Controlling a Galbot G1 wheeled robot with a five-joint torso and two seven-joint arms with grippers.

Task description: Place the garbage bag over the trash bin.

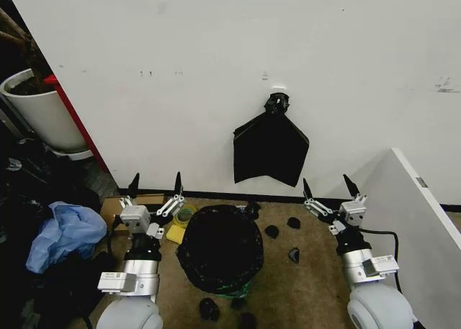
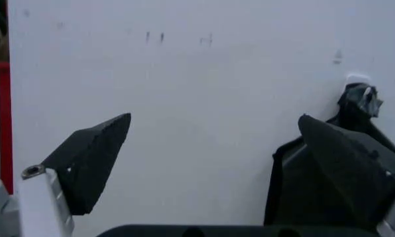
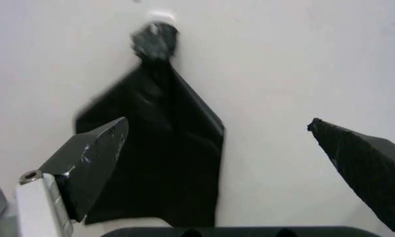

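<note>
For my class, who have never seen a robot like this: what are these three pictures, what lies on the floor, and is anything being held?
It is a wheeled robot with two arms, each ending in a claw. The large picture looks down from its head; the other two look out from cameras on its wrists. The left claw and right claw are both open, holding nothing, on either side of the trash bin. The garbage bag already covers the bin. A flat black bag hangs on the wall, a blue plastic bag lies left, and a white plant pot stands behind it.

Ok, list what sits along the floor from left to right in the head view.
light blue plastic bag → left gripper → garbage bag draped over the trash bin → right gripper → white panel.
</note>
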